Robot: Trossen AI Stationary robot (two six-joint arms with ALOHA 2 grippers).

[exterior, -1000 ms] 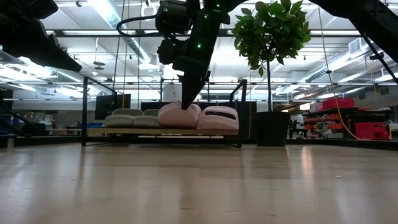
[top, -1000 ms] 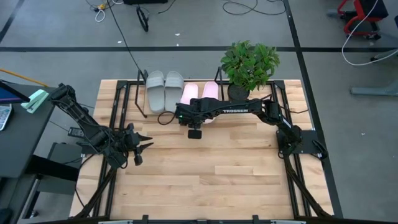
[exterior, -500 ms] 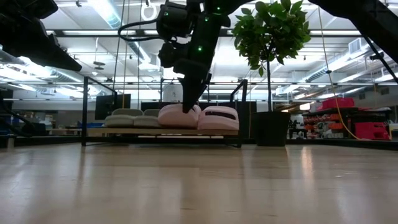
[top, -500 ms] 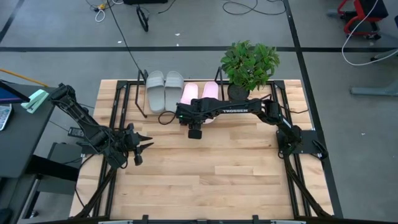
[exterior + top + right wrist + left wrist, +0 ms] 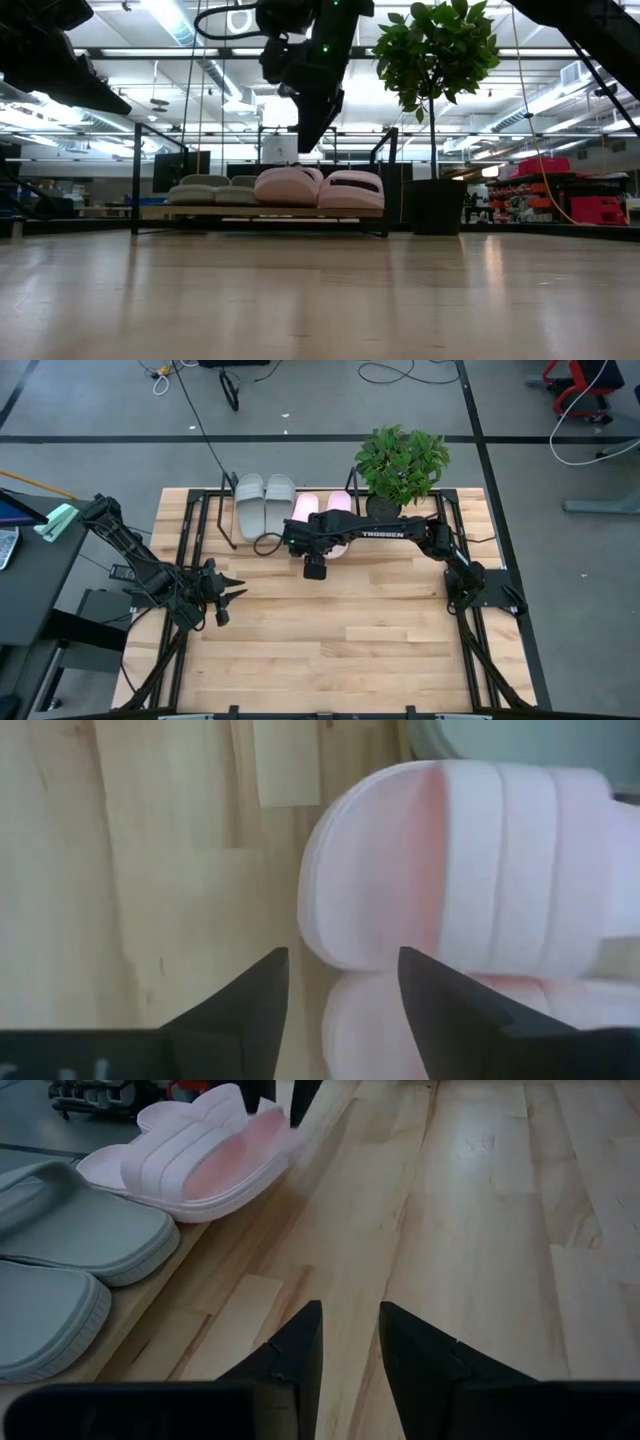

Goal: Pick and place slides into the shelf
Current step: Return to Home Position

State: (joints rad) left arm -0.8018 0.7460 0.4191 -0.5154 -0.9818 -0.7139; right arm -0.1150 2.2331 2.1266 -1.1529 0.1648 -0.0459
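Observation:
The shelf [image 5: 200, 212] stands at the table's far edge, black uprights around a light board. All the slides rest sole-down on that board, side by side: two grey-green ones [image 5: 264, 503] on the left, two pink ones [image 5: 320, 510] on the right. My right gripper [image 5: 305, 145] hangs open, fingers pointing down, above the left pink slide [image 5: 288, 185] and clear of it. The right wrist view shows that gripper [image 5: 343, 960] over the pink slide's end [image 5: 400, 870]. My left gripper [image 5: 234, 588] waits open at the table's left side.
A potted plant [image 5: 400, 465] stands at the shelf's right end, close to the right pink slide [image 5: 352, 188]. The black arm frames run along both table sides. Bare wooden tabletop [image 5: 340, 640] spreads across the middle and near side.
My right gripper has risen straight up from the left pink slide, where its fingers reached down a second ago, and now hangs clear above it. The pink slide has stayed on the shelf board.

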